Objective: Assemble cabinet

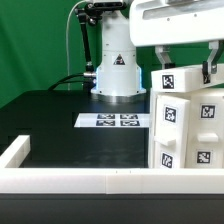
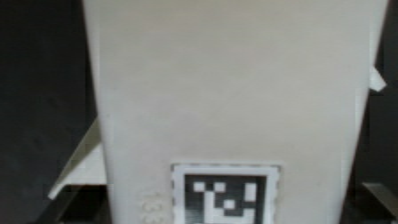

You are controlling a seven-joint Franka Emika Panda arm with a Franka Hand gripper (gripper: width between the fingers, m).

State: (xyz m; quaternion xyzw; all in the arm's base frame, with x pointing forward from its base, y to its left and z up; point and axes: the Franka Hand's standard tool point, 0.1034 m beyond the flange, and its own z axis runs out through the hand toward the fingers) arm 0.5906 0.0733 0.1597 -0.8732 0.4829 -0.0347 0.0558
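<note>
One large white plastic cabinet (image 1: pixel 186 125), tagged black-and-white, stood at the exterior view's right beside the long low white rail (image 1: pixel 80 180), probably for bracing. The gripper (image 1: pixel 187 66) hung above it; whether its fingers were clenched could not be told.

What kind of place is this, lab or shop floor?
Most likely a robotics lab test bench. The arm base stands on a black table against a green backdrop, and there are printed square tags on the marker board and the cabinet.
</note>
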